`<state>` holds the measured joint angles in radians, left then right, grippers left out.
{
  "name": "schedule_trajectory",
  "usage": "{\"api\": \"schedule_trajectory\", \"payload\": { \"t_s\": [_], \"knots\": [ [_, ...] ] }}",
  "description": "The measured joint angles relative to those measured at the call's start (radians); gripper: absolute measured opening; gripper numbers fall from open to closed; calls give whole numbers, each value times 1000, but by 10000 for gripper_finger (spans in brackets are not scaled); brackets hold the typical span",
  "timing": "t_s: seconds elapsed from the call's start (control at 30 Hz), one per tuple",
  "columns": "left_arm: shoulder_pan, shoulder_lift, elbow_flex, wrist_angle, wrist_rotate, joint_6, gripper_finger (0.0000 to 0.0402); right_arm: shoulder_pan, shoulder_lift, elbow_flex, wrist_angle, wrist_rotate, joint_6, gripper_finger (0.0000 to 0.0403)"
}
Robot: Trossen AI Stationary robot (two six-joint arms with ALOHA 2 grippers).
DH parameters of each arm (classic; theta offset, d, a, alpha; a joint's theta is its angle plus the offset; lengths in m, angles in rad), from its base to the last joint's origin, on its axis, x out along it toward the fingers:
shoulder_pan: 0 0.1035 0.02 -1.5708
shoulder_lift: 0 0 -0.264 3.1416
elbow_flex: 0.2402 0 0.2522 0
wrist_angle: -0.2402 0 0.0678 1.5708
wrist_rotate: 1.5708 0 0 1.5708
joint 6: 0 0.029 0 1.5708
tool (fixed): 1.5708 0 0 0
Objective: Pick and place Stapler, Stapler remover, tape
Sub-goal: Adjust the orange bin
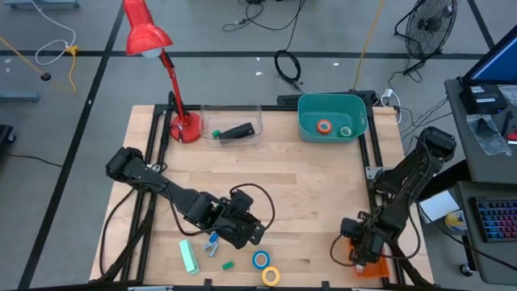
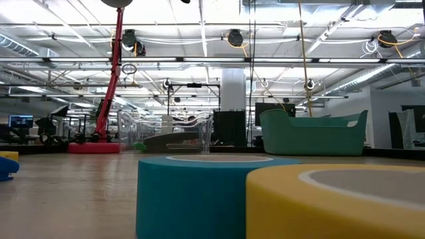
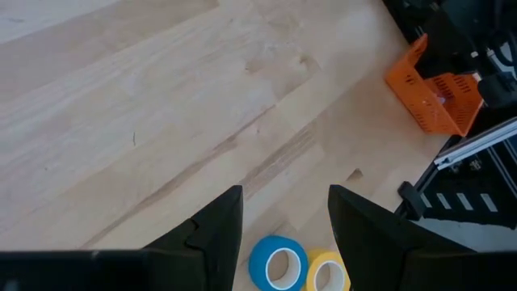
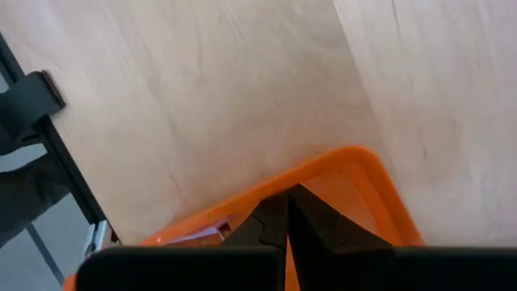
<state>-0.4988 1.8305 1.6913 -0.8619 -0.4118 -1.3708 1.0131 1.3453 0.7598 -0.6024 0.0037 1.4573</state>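
— Left gripper [image 3: 283,222]?
— Spread apart, empty, well above the wooden table [image 1: 307,174] near its front edge. Blue tape roll [image 3: 277,260] and yellow tape roll [image 3: 329,272] lying flat just past the fingertips, touching each other.
— Around it?
— Just beside the gripper in the high view: a pale green stapler [image 1: 188,255], a small blue stapler remover [image 1: 212,245], a small green piece [image 1: 228,263].
— Right gripper [image 4: 287,217]?
— Pressed together, nothing between the fingers, low over an orange basket [image 1: 365,260] at the front right corner.
— Farther out?
— At the back edge, a teal bin [image 1: 308,121] holding the orange tape roll [image 1: 324,126] and green tape roll [image 1: 346,131]. Left of it, a clear container [image 1: 231,115] with a dark object [image 1: 237,131] inside, then a red desk lamp [image 1: 146,32] at the back left. Both back containers well apart from the grippers.
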Motion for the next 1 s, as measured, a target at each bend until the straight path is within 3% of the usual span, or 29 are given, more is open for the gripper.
{"api": "schedule_trajectory", "payload": {
  "t_s": [0.57, 1.0],
  "knots": [
    [34, 0, 0, -3, -2, 45, 186, -91, -35, 0, -19, 104, -25, 0],
    [55, 0, 0, -10, 2, 83, 186, -115, -227, 1, -256, 235, 126, 0]
  ]
}}
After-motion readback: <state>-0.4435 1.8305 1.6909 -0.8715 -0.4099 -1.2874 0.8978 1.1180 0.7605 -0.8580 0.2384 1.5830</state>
